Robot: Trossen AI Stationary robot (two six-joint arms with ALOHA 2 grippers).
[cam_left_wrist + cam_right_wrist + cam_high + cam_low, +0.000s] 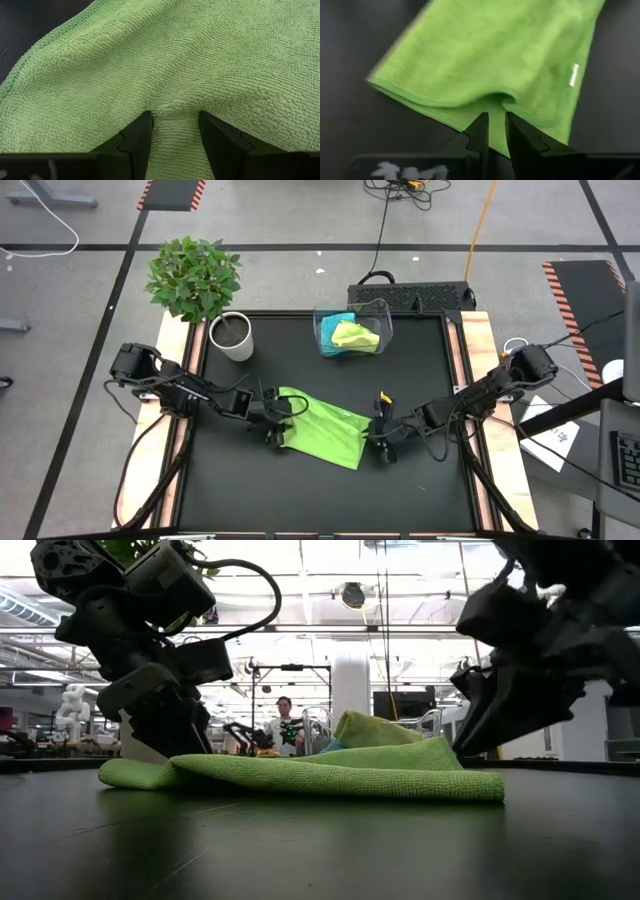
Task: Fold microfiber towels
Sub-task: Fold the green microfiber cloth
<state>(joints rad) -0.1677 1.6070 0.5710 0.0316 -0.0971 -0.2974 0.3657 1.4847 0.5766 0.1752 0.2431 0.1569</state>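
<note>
Presently, left gripper (pixel 272 420) at nine o'clock and right gripper (pixel 381 442) at three o'clock each stand open at the lime-green towel (pixel 322 425) lying mid-table; both edges lie slack, not lifted.

Fuzzy ribbed cloth lime-green towel (pixel 322 428) on matt black table (pixel 420 360); clear plastic bin (pixel 352 330).

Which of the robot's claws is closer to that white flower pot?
The left. The left gripper stands open over the green towel's left part just below the white pot; the right gripper stands open at the towel's opposite edge, much farther across the table.
</note>
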